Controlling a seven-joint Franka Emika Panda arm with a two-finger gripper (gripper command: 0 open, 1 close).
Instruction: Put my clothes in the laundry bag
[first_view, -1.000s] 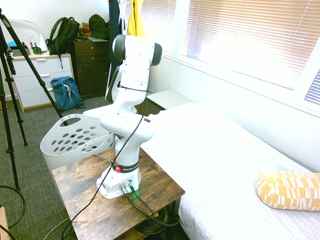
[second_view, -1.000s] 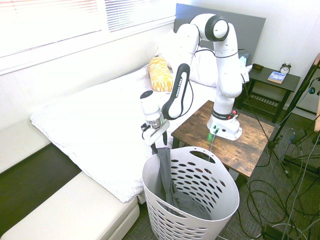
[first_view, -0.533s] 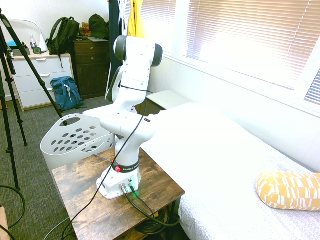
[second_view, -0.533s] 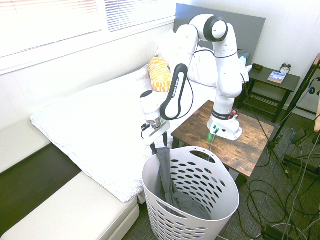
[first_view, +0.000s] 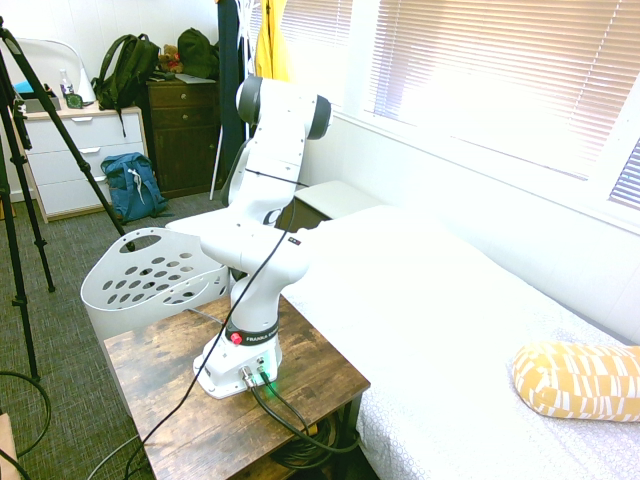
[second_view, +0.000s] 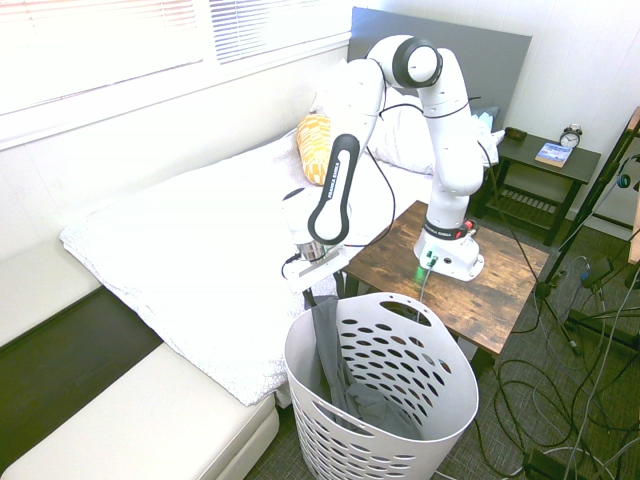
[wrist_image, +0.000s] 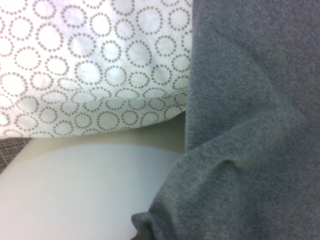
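The claw (second_view: 324, 291) stands wide just above the basket's (second_view: 455, 385) bed-side rim, and the grey garment (second_view: 333, 350) runs from beneath it down inside, perhaps touching one finger.

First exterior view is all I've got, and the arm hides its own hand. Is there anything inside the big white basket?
Observer: Yes, a dark grey garment lies partly bunched inside the basket.

Visitor: Is all of it down there?

Observer: No, one end reaches up the side to the rim, just below the gripper.

Visitor: Is the robot's hand closed on it?

Observer: No, the fingers stand wide apart.
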